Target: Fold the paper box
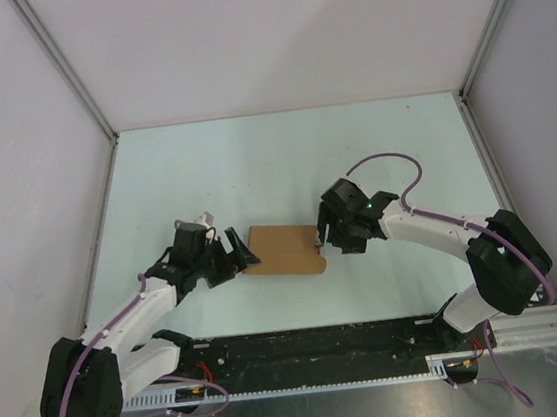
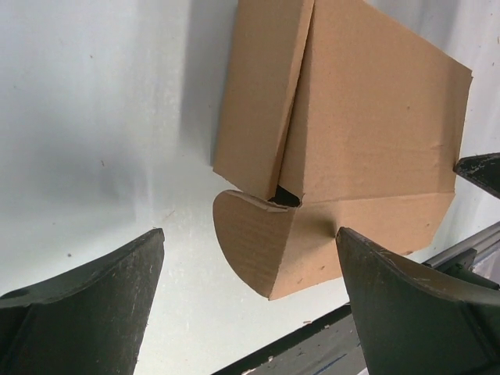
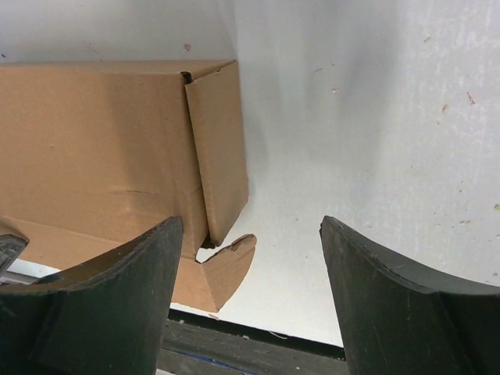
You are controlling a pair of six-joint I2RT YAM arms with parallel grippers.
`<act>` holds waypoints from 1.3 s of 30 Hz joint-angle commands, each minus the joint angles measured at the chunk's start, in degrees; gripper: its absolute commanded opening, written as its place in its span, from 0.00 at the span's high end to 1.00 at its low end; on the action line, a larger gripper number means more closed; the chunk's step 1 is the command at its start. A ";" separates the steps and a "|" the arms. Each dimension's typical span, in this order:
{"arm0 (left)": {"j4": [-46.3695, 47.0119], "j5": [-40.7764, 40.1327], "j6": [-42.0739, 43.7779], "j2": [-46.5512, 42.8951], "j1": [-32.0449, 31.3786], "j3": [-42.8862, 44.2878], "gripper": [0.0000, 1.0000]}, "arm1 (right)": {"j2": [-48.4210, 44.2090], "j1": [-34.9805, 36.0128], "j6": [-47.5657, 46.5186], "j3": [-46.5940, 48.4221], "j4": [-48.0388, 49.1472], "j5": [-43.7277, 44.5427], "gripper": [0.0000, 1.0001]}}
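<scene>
The paper box (image 1: 283,250) is a brown cardboard carton lying flat on the table between my two grippers. In the left wrist view the box (image 2: 367,133) has a side flap folded up and a rounded tab (image 2: 258,242) sticking out toward me. My left gripper (image 1: 241,251) is at the box's left end, open; its fingers (image 2: 94,305) stand wide apart and grip nothing. My right gripper (image 1: 328,237) is at the right end, also open. In the right wrist view the box (image 3: 94,148) and its rounded tab (image 3: 226,269) lie beside the left finger (image 3: 117,297).
A black rail (image 1: 304,346) runs along the table's near edge, a short way in front of the box. White walls with metal corner posts (image 1: 73,81) close in the pale table (image 1: 253,161) on three sides.
</scene>
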 commanded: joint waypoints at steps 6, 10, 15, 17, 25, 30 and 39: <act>0.17 -1.20 0.64 -6.10 -0.24 2.38 0.04 | -0.46 0.25 0.21 -0.84 0.77 1.96 0.23; -0.09 -3.57 1.08 -6.56 0.20 3.00 0.04 | -0.54 0.17 0.13 -0.93 0.95 1.78 0.23; -0.18 -5.42 1.79 -1.37 1.70 3.70 0.04 | -1.33 0.34 0.04 -0.93 1.39 1.17 0.23; -0.18 -6.82 2.31 0.65 1.87 4.05 0.04 | -1.51 0.52 0.13 -0.93 1.39 1.16 0.23; -0.18 -11.31 3.55 3.11 1.96 4.32 0.04 | -1.16 0.69 -0.14 -1.01 1.91 0.73 0.23; -0.09 -13.07 3.81 4.08 1.96 3.79 0.04 | -0.37 1.04 -0.40 -1.01 2.27 0.37 0.23; 0.17 -12.98 4.34 5.84 1.96 3.35 0.04 | 1.39 1.48 -0.67 -1.01 2.53 0.81 0.23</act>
